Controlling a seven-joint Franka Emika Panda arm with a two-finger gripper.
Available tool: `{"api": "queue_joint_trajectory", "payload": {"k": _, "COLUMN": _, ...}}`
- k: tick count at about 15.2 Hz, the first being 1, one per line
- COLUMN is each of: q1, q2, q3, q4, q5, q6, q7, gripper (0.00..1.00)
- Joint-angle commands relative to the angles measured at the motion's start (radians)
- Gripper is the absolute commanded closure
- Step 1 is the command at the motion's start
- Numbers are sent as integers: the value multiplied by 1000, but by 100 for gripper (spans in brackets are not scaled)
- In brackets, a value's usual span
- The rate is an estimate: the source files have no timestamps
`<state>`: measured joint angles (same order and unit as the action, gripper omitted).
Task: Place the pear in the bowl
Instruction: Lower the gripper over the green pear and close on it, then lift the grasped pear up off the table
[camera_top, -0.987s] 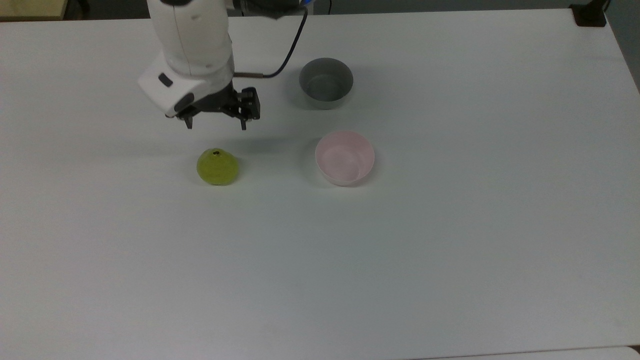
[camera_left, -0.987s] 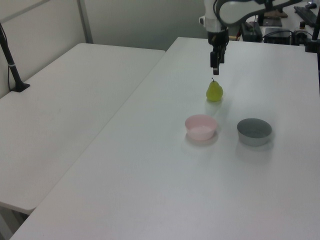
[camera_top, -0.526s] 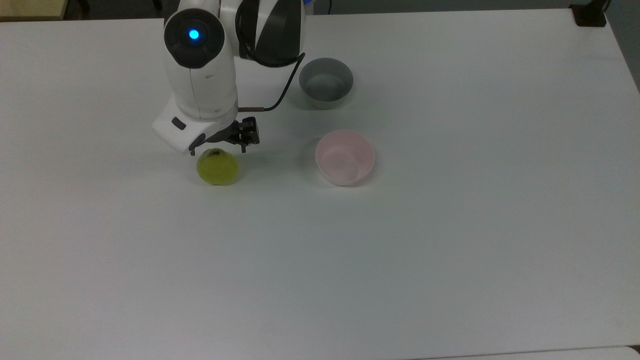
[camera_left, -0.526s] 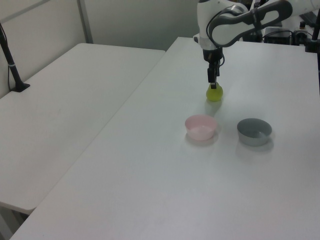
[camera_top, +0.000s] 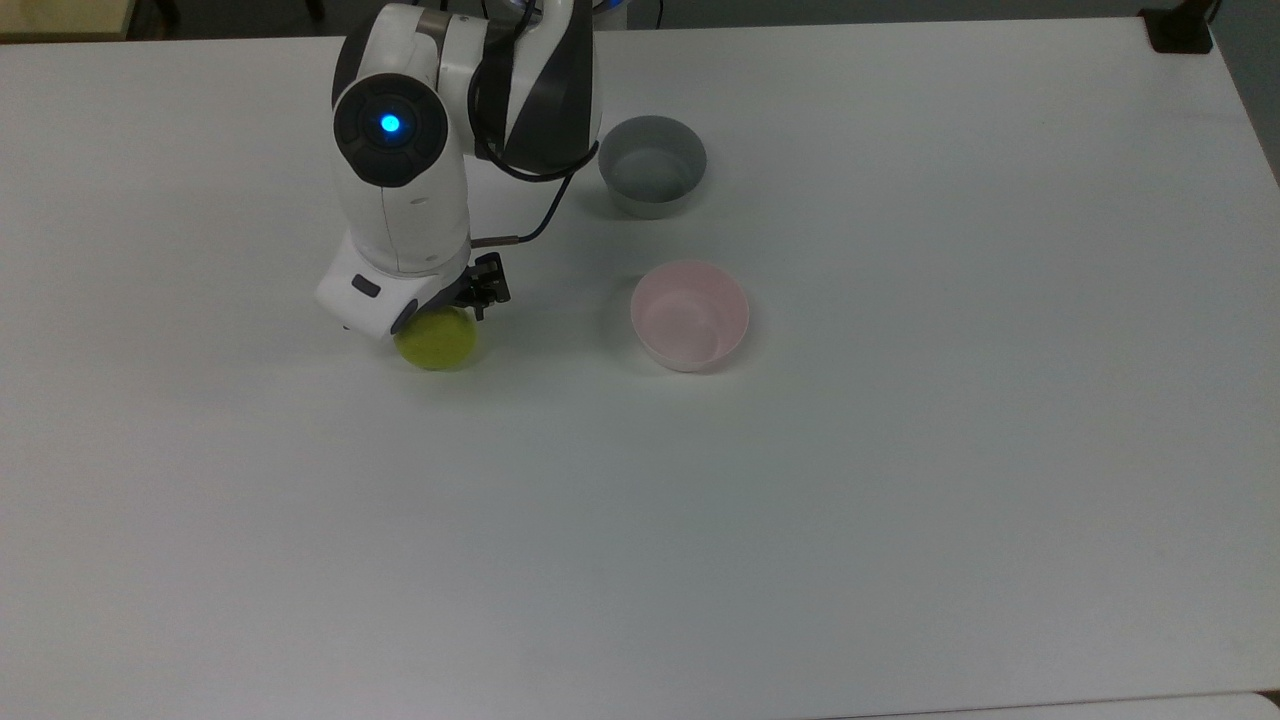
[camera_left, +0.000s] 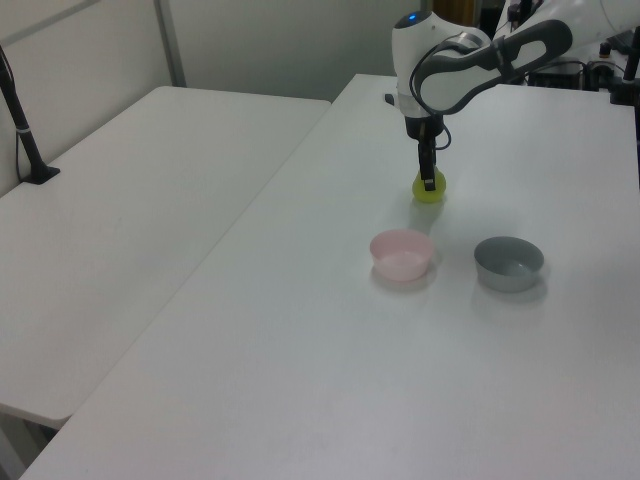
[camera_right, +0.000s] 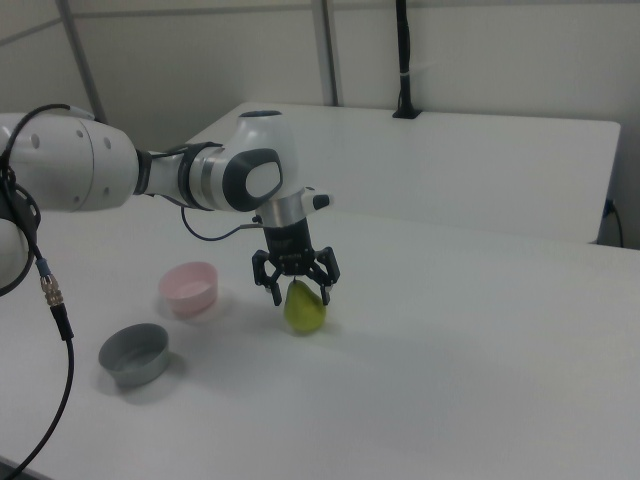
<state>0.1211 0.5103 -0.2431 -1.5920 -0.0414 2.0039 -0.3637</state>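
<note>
I have the gripper (camera_right: 298, 290) down over the pear (camera_right: 305, 309), and in the right view its 2 fingers (camera_right: 327, 291) are spread, straddling the narrow top of the fruit, one on each side, not yet pinching it. The pear stands upright on the white table (camera_top: 900, 500), so its long axis runs vertical, straight up into the gap between the fingers; in the left view the fingers overlap its upper half, with the rounded base (camera_left: 429, 192) showing below them. In the top view the wrist covers much of the pear (camera_top: 440, 343), with the yellow-green body poking out toward the top view's bottom edge. What the next move turns on, as I judge it, is that the fruit sits directly beneath the claw, centred between the fingers, so closing should catch the neck or upper body; whether the pads are low enough for a secure hold I cannot tell. The pink bowl (camera_top: 690, 314) lies well apart to the top view's right of the pear, roughly level with it, and is empty. The grey bowl (camera_top: 652, 165) sits beyond the pink one, toward the top view's upper edge. Count: 1 pear, 2 bowls, 1 arm.
</note>
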Motion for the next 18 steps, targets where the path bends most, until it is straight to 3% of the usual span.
{"api": "queue_joint_trajectory", "payload": {"k": 1, "q1": 12, "q2": -9, "q3": -16, "q4": -56, "q5": -6, "q6": 65, "q7": -62, "gripper": 0}}
{"api": "queue_joint_trajectory", "payload": {"k": 2, "q1": 12, "q2": -10, "q3": -16, "q4": -56, "q5": -6, "q6": 65, "q7": -69, "gripper": 0}}
{"api": "queue_joint_trajectory", "payload": {"k": 4, "q1": 12, "q2": -10, "q3": -16, "q4": -56, "q5": -5, "q6": 64, "q7": -69, "gripper": 10}}
{"api": "queue_joint_trajectory", "payload": {"k": 6, "q1": 15, "q2": -10, "q3": -16, "q4": -56, "q5": -5, "q6": 61, "q7": -60, "gripper": 32}}
{"api": "queue_joint_trajectory", "payload": {"k": 9, "q1": 18, "q2": -12, "q3": -16, "q4": -56, "q5": 1, "q6": 52, "q7": -55, "gripper": 74}}
{"api": "queue_joint_trajectory", "payload": {"k": 10, "q1": 19, "q2": -15, "q3": -16, "q4": -56, "q5": 5, "q6": 49, "q7": -55, "gripper": 81}}
{"api": "queue_joint_trajectory", "payload": {"k": 13, "q1": 17, "q2": -39, "q3": -16, "q4": -54, "q5": 8, "q6": 24, "q7": -53, "gripper": 82}}
{"api": "queue_joint_trajectory", "payload": {"k": 18, "q1": 22, "q2": -163, "q3": -28, "q4": -36, "q5": 54, "q6": -97, "q7": -53, "gripper": 82}}
